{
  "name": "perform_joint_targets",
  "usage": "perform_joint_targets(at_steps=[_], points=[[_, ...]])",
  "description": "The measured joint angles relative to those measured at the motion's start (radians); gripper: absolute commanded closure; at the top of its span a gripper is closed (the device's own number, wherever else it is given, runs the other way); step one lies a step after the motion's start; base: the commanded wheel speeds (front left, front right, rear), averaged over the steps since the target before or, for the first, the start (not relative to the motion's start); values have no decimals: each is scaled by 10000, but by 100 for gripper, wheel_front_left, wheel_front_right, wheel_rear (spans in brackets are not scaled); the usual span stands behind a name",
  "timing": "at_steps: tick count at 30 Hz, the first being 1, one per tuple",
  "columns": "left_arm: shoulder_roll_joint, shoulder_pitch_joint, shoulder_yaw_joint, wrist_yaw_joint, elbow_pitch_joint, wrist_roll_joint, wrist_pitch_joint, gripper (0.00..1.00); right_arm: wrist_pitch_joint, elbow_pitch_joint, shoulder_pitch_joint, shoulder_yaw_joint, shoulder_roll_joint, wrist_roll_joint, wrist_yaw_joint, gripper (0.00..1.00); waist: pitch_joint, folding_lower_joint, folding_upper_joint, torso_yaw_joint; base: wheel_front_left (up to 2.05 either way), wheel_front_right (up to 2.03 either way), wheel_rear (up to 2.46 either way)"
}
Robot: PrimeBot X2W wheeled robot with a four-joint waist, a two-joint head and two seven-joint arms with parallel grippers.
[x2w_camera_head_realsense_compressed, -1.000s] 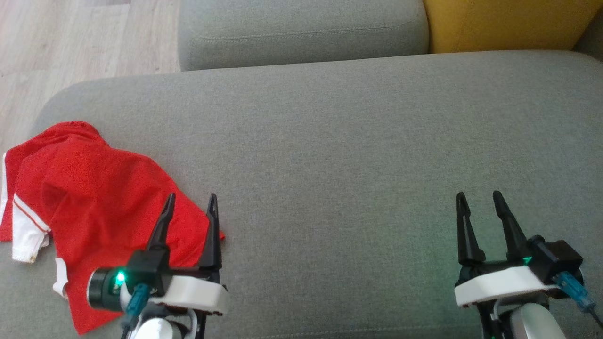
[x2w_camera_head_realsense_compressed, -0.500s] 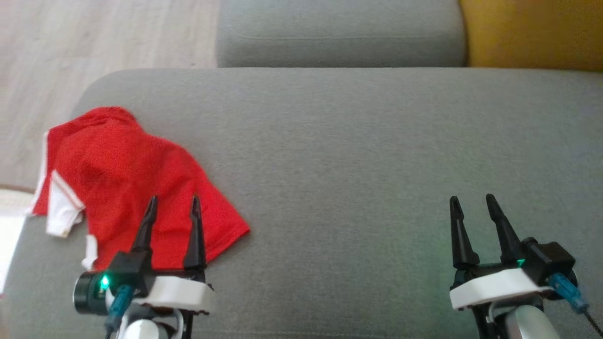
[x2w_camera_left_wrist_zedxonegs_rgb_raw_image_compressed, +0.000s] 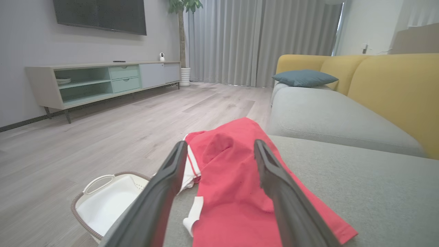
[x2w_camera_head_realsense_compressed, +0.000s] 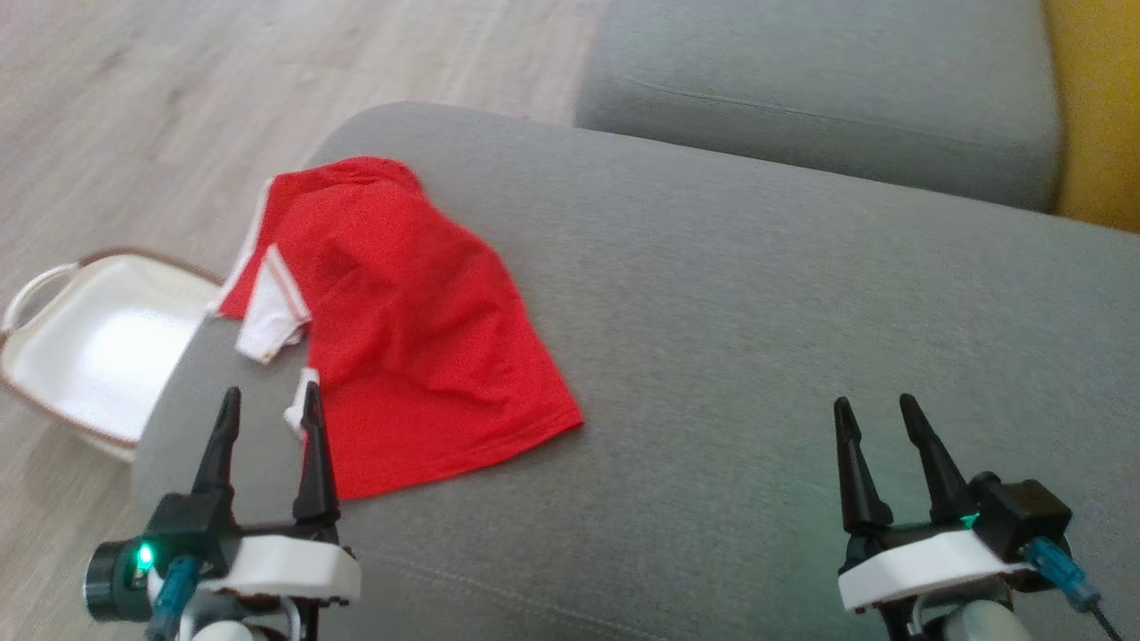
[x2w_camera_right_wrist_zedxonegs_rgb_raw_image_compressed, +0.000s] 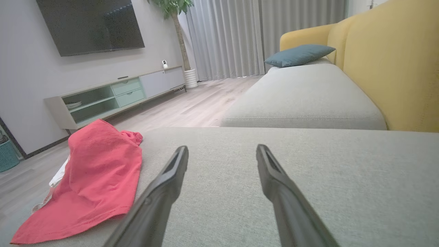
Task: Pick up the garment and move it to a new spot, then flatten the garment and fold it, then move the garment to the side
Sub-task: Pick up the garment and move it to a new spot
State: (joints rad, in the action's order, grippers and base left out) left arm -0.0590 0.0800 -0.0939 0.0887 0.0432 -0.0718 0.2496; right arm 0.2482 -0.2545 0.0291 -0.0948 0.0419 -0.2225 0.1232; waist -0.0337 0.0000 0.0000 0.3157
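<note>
1. Garment (x2w_camera_head_realsense_compressed: 410,320): red w/ white trim, lying rumpled and unfolded on the grey sofa seat (x2w_camera_head_realsense_compressed: 784,338), centre-left of the head view. Its upper-left part reaches the seat's rounded end.
2. L claw (x2w_camera_head_realsense_compressed: 271,392): lower left of head view, fingers spread wide, nothing in its hold. The finger nearer frame centre overlaps the garment's lower-left hem in the pic. Whether it's touching, can't tell.
3. L wrist view: garment shows between the two fingers at lower centre, running up to mid-frame. White trim sits toward the left finger.
4. R claw (x2w_camera_head_realsense_compressed: 874,401): lower right of head view, fingers likewise wide apart, holding nothing. It's over bare seat fabric, well apart from the garment.
5. R wrist view: garment at lower left of frame, left of both fingers, w/ grey seat under and ahead of them.
6. White basket (x2w_camera_head_realsense_compressed: 107,347) w/ brown rim and a loop handle: on the wood floor (x2w_camera_head_realsense_compressed: 178,107) at the left edge of head view. It's just beside the seat's end, below-left of the garment.
7. Second grey cushion (x2w_camera_head_realsense_compressed: 819,98): top centre-right of head view. Yellow backrest (x2w_camera_head_realsense_compressed: 1100,116) at the top right edge.
8. Background, R wrist view: blue pillow (x2w_camera_right_wrist_zedxonegs_rgb_raw_image_compressed: 298,54) upper right, TV (x2w_camera_right_wrist_zedxonegs_rgb_raw_image_compressed: 91,25) upper left, low cabinet (x2w_camera_right_wrist_zedxonegs_rgb_raw_image_compressed: 116,94) under it, grey curtains (x2w_camera_right_wrist_zedxonegs_rgb_raw_image_compressed: 240,37) top centre.
</note>
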Motion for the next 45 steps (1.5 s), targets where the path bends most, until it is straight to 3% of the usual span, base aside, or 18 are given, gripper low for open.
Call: perform_joint_targets(at_steps=[11,19,24,30,37,40,45], points=[[2,-6,554,-299,-88,2,0,0,-2,-13,22,-249,0,-144,0,0,-9,0,0,1413,0,0,0],[-63,-246,1139,-732,-67,-10,0,0,-2,59,-77,127,0,82,0,0,503,0,0,1247,0,0,0],[-568,-1695,1231,-1425,798,-100,4,0,0,314,-569,838,2,539,0,0,1136,0,0,931,0,0,0],[-1503,-4133,178,-2125,2602,-343,-984,0,2,920,-1164,1521,8,913,0,0,2129,0,0,497,0,0,0],[-2527,-6748,-1657,-2205,4207,-1956,-2596,0,29,1467,-1494,1910,19,1187,0,0,3153,0,0,-78,0,0,0],[-2796,-7450,-2485,-2205,4832,-2844,-3097,0,25,1647,-1532,1908,19,1283,0,0,3531,1,0,-291,0,0,0],[-3196,-8263,-3348,-2207,5919,-3450,-3536,0,-19,1879,-1726,1877,21,1308,0,0,3997,1,0,-597,0,0,0]])
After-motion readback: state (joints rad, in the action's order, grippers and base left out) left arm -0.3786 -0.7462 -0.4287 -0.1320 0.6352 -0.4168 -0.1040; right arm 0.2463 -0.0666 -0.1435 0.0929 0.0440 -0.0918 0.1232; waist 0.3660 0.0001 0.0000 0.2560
